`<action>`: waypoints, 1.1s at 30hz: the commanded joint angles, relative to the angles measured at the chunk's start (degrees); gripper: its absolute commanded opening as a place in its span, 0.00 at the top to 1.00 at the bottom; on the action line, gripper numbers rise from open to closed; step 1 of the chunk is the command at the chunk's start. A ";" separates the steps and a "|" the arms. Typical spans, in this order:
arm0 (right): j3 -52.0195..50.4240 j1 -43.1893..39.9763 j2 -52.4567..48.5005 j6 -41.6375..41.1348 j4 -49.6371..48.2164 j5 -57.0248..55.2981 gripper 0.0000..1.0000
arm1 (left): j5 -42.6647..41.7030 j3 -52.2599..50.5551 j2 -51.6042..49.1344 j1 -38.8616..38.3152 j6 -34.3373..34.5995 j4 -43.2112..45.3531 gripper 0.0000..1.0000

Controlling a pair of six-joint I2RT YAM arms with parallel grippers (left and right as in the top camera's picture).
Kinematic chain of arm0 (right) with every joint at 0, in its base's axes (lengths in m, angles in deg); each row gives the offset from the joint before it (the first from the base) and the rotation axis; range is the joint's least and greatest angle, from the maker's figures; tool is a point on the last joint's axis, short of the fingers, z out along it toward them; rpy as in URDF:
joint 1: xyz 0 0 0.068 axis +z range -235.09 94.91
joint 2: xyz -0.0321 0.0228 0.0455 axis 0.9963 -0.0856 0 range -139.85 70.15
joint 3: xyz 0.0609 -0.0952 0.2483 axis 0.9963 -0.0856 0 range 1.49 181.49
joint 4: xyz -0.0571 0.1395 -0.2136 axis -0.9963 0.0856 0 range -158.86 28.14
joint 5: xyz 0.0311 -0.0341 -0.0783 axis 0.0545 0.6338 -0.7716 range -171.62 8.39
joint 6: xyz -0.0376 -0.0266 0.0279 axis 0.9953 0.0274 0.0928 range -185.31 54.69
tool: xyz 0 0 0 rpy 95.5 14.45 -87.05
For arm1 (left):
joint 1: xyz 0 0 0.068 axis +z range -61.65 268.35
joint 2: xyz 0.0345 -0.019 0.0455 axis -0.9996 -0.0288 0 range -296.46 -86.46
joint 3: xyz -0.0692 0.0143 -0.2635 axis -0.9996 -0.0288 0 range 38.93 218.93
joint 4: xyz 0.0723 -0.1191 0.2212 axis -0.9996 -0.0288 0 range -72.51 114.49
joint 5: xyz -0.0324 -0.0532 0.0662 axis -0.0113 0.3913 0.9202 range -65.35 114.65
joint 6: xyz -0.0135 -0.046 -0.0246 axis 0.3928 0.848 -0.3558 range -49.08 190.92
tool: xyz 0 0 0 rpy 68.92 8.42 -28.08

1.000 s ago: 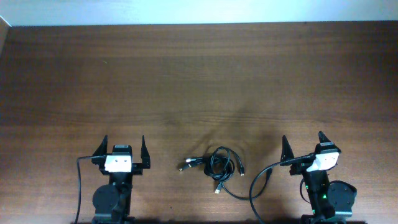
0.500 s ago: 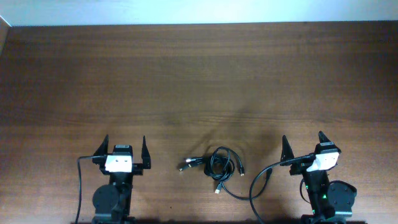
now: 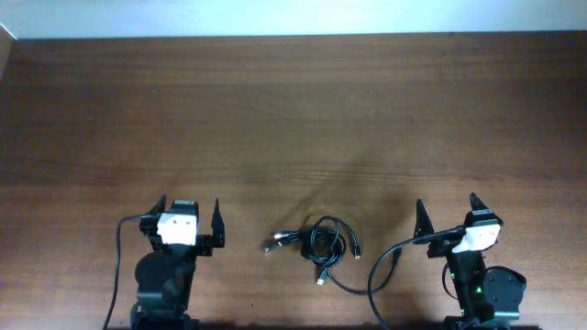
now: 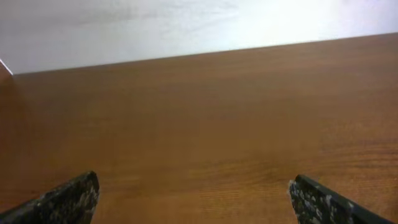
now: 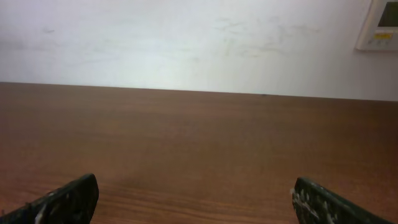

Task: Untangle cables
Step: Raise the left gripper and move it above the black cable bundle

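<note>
Two arms sit folded back at the near edge of the table (image 3: 293, 110), one in each corner, neither touching anything. Left gripper (image 3: 190, 202) points toward the far edge, skewed a little toward the middle, jaws spread wide with nothing between them. Its wrist view shows just the two dark, speckled fingers (image 4: 68, 199) at the bottom corners and bare wood running out to a pale wall (image 4: 124, 31). Right gripper (image 3: 447, 202) has the same pose, roughly square to the table, jaws likewise wide apart and empty; its fingers (image 5: 323, 202) frame bare tabletop in the right wrist view. The cables (image 3: 321, 243) lie on the table between the two arms, about midway, well apart from both grippers: a small dark coil of overlapping loops, two plugs sticking out to the left, one pale tip below the coil and another at its right side. How they cross inside the coil is too small to tell. A thicker black wire (image 3: 385, 266) loops off the right gripper just beside the coil, and another thick wire (image 3: 117, 266) runs down from the left arm. Only label-like item: a white wall panel (image 5: 380, 25) with a small greenish display, top right in the right wrist view, print too small to read.
</note>
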 commanded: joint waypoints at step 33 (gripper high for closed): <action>-0.31 0.35 0.46 -0.70 0.33 -0.72 0.02 | -9.88 28.33 -50.18 -5.84 -1.49 -10.08 0.01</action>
